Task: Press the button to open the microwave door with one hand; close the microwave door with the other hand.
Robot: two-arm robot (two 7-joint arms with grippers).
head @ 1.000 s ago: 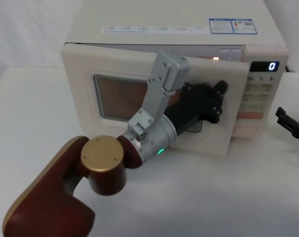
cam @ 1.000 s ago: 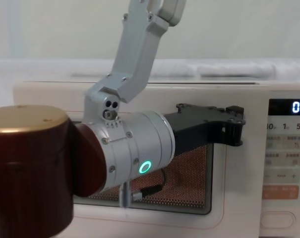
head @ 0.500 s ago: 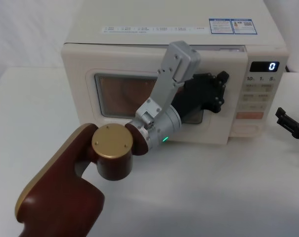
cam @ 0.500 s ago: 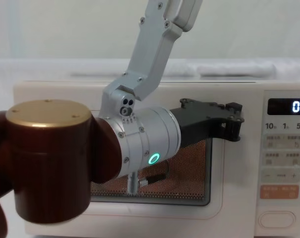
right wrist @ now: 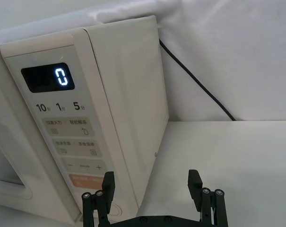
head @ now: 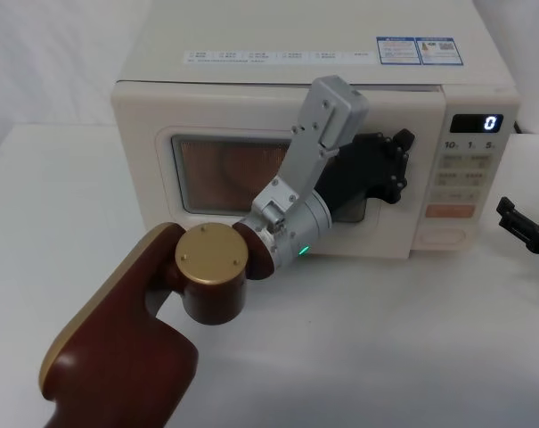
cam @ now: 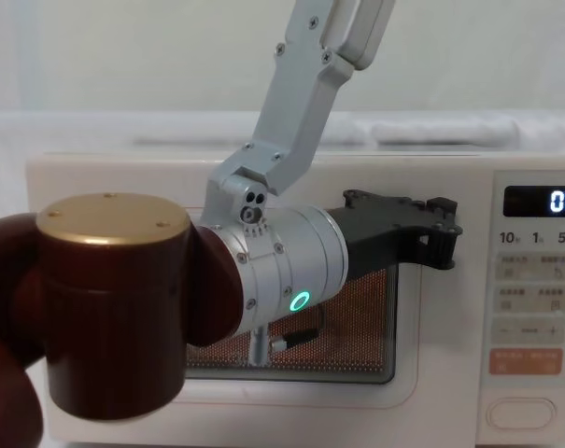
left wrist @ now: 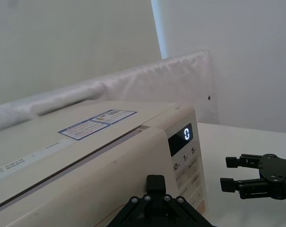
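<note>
White tabletop, pale wall behind, black cable alongside.

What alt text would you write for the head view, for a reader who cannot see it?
The left gripper rests against the upper right of the microwave door, which still stands slightly out from the microwave's front. To the right are the keypad with the orange key and the button; the right gripper waits open beside the oven.
</note>
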